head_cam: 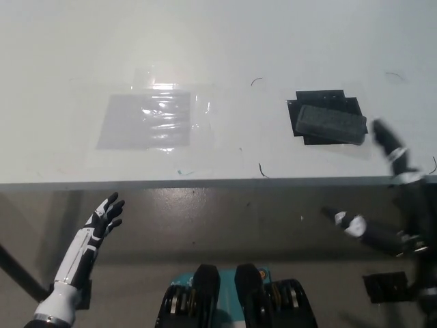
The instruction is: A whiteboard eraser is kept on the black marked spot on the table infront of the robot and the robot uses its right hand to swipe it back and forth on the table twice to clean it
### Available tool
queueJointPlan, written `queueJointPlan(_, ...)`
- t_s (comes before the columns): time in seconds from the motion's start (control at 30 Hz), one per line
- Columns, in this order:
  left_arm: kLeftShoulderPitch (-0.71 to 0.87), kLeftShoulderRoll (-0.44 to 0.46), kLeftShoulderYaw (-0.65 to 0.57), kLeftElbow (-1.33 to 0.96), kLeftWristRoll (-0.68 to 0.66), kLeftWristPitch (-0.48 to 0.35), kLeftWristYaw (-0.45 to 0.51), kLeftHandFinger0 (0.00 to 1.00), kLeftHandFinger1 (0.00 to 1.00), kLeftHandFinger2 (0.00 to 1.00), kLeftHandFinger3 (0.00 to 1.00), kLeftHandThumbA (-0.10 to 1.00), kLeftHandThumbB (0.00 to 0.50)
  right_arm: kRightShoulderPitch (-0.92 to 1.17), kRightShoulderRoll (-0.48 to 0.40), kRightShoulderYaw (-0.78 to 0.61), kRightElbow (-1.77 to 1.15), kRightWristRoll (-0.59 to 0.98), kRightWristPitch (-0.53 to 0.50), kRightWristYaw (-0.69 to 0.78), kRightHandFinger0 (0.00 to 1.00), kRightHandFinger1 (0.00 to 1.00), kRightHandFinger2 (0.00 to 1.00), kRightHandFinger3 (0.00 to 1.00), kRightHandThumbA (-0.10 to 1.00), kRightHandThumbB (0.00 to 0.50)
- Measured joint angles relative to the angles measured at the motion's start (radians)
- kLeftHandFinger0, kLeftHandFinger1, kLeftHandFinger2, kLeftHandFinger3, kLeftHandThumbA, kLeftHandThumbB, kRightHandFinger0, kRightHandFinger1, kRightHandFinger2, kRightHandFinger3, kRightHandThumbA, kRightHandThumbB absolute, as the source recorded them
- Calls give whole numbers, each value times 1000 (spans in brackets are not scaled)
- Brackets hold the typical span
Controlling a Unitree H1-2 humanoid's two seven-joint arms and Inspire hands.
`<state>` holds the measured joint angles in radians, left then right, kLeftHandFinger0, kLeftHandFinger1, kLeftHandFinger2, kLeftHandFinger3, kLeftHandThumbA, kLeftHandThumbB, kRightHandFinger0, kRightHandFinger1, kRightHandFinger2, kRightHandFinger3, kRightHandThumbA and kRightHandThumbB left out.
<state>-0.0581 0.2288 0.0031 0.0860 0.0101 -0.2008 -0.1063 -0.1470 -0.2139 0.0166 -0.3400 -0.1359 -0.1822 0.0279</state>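
A grey whiteboard eraser [330,124] lies on a black marked patch [326,109] at the right of the white table [218,48]. My black right hand [396,198] hangs at the table's front right corner, fingers spread wide and holding nothing. One of its fingertips [382,131] reaches over the table edge just right of the eraser, apart from it. My white left hand [104,217] rests open below the table's front edge at the lower left.
A clear plastic sheet over a grey rectangle [147,119] is taped to the table left of centre. Small pen marks [262,171] dot the surface near the front edge [205,183]. Below it is brown floor.
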Motion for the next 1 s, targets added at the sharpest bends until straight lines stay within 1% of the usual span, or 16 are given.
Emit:
queueJointPlan(0.07, 0, 0, 0, 1, 0, 0, 0, 1000, 1000, 1000, 1000, 1000, 463, -44, -50, -18, -27, 1, 35, 7, 1000, 1000, 1000, 1000, 1000, 345)
queueJointPlan(0.1, 0, 0, -1, 2, 1, 0, 0, 1000, 1000, 1000, 1000, 1000, 461, -100, -101, -33, -40, 1, 75, 16, 1000, 1000, 1000, 1000, 1000, 346)
queueJointPlan(0.2, 0, -1, -1, 2, 2, 0, 0, 1000, 1000, 1000, 1000, 1000, 455, -206, -178, -40, -34, 0, 129, 37, 1000, 1000, 1000, 1000, 1000, 346)
queueJointPlan(0.23, 0, -1, -1, 3, 2, 0, 0, 1000, 1000, 1000, 1000, 1000, 456, -223, -187, -40, -29, -1, 136, 42, 1000, 1000, 1000, 1000, 1000, 324)
queueJointPlan(0.3, 0, -1, -2, 4, 2, 0, 0, 1000, 1000, 1000, 1000, 1000, 457, -331, -229, -36, 11, -5, 172, 69, 1000, 1000, 1000, 1000, 1000, 362)
queueJointPlan(0.33, 1, -1, -1, 6, 3, 0, 0, 1000, 1000, 1000, 1000, 1000, 457, -378, -239, -30, 39, -7, 187, 80, 1000, 1000, 1000, 1000, 1000, 352)
queueJointPlan(0.53, 0, -2, -2, 17, 3, 0, 0, 1000, 1000, 1000, 1000, 1000, 452, -616, -253, 42, 246, -27, 241, 147, 1000, 1000, 1000, 1000, 1000, 373)
queueJointPlan(0.57, 1, -2, -2, 19, 3, 0, 0, 1000, 1000, 1000, 1000, 1000, 459, -651, -253, 56, 280, -30, 246, 155, 1000, 1000, 1000, 1000, 1000, 391)
queueJointPlan(0.63, 0, -2, -2, 25, 3, 0, 0, 1000, 1000, 1000, 1000, 1000, 462, -699, -252, 85, 351, -40, 252, 171, 1000, 1000, 1000, 1000, 1000, 390)
queueJointPlan(0.67, 0, -3, -2, 28, 4, 0, 0, 1000, 1000, 1000, 1000, 1000, 463, -759, -250, 116, 432, -48, 261, 188, 1000, 1000, 1000, 1000, 1000, 390)
queueJointPlan(0.7, 0, -2, -2, 30, 4, 0, 0, 1000, 1000, 1000, 1000, 1000, 463, -773, -249, 124, 451, -50, 264, 192, 1000, 1000, 1000, 1000, 1000, 381)
queueJointPlan(0.73, 0, -3, -2, 33, 4, 0, 0, 1000, 1000, 1000, 1000, 1000, 453, -824, -243, 153, 532, -58, 272, 209, 1000, 1000, 1000, 1000, 1000, 360)
queueJointPlan(0.83, 0, -3, -2, 35, 4, 0, 1, 1000, 1000, 1000, 1000, 1000, 449, -910, -230, 209, 678, -69, 282, 238, 1000, 1000, 1000, 1000, 1000, 368)
queueJointPlan(0.9, 0, -4, -2, 36, 4, 0, 0, 1000, 1000, 1000, 1000, 1000, 449, -964, -221, 250, 782, -82, 290, 256, 1000, 1000, 1000, 1000, 1000, 335)
queueJointPlan(0.97, 1, -4, -2, 36, 4, 0, 0, 1000, 1000, 1000, 1000, 1000, 447, -1019, -209, 294, 889, -92, 298, 281, 1000, 1000, 1000, 1000, 1000, 280)
queueJointPlan(1.0, 1, -4, -2, 36, 4, 0, 0, 1000, 1000, 1000, 1000, 1000, 448, -1046, -202, 318, 947, -98, 302, 295, 1000, 1000, 1000, 1000, 1000, 281)
